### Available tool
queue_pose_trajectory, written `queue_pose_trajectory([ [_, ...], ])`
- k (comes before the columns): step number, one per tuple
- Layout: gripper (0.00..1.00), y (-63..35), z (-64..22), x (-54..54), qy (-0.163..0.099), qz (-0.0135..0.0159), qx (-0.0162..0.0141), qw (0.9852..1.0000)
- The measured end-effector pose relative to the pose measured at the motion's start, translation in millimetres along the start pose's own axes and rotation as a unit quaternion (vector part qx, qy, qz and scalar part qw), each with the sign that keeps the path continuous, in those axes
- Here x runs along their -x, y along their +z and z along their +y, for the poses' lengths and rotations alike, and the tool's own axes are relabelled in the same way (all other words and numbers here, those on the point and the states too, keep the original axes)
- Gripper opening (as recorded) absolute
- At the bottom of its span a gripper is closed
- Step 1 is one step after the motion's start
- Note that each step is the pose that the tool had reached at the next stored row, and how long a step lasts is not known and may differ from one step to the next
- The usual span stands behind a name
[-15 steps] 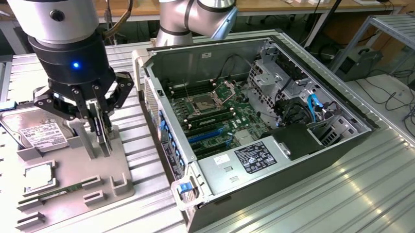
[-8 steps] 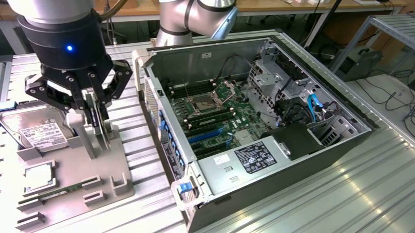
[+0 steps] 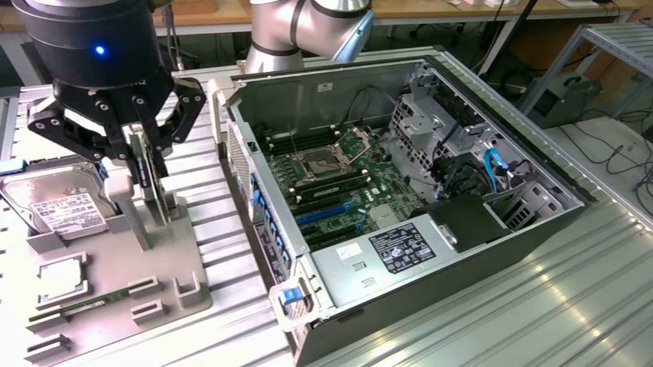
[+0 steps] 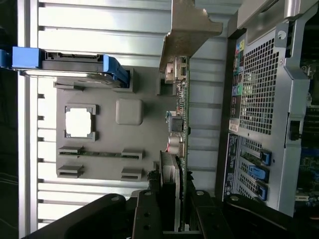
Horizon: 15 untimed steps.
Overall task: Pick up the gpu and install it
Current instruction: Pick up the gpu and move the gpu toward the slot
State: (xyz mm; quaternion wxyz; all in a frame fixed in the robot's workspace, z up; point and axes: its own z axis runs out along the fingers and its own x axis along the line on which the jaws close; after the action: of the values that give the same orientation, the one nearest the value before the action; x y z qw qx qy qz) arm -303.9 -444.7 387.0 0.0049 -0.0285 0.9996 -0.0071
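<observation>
- Wrist view: gripper [image 4: 172, 219] is closed on the gpu [image 4: 180, 114], seen edge-on between its fingers.
- Holder tray [image 3: 153, 290] directly below the gripper; open computer case [image 3: 408, 191] beside it.

The thin dark gpu card [image 3: 155, 182] stands edge-on, its faces hidden, and the white label [image 3: 63, 212] on the silver hard drive [image 3: 30, 189] is too small to read.

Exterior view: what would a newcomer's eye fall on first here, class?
The open computer case sits in the middle, its motherboard bared. At the exterior view's upper left the black hand grips the gpu, upright at a grey fixture. A silver hard drive rests on that fixture too.
</observation>
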Motion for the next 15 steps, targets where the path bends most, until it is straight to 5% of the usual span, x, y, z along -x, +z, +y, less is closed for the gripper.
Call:
queue_pose_trajectory([
  [8, 0.28, -14.2, -0.2, 0.3, 0.000, 0.0010, 0.0002, 1.0000],
  [15, 0.28, -64.6, -1.0, 1.0, 0.000, 0.0042, 0.0005, 1.0000],
])
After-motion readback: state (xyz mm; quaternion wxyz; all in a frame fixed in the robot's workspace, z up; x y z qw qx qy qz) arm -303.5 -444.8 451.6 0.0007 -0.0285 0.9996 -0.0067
